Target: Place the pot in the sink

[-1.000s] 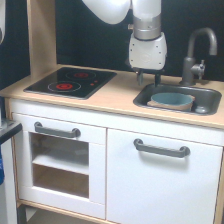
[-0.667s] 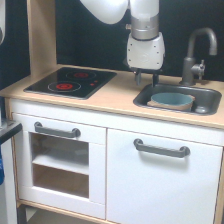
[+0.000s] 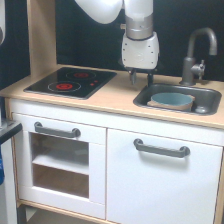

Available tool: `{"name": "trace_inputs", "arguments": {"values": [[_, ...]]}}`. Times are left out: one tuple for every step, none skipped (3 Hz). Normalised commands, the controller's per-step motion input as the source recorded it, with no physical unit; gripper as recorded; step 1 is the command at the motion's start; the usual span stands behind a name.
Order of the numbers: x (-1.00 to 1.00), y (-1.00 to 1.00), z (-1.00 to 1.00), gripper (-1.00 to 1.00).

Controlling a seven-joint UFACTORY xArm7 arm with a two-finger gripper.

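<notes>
The blue-grey pot with its tan rim rests upright inside the dark grey sink, toward the basin's left half. My gripper hangs above the countertop just left of the sink's left edge, apart from the pot. Its two dark fingers point down with a gap between them and nothing held, so it is open.
A grey faucet stands behind the sink. The black stovetop with red rings lies on the exterior view's left of the light wood counter. Below are white cabinet doors with grey handles. A wooden upright rises at far left.
My gripper has shifted toward the exterior view's left and slightly up, away from the sink. The pot stays put in the basin.
</notes>
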Motion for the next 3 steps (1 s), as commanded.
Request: {"name": "trace_inputs", "arguments": {"values": [[-0.33, -0.04, 0.45, 1.00], [-0.35, -0.06, 0.44, 1.00], [-0.31, -0.07, 0.28, 1.00]]}}
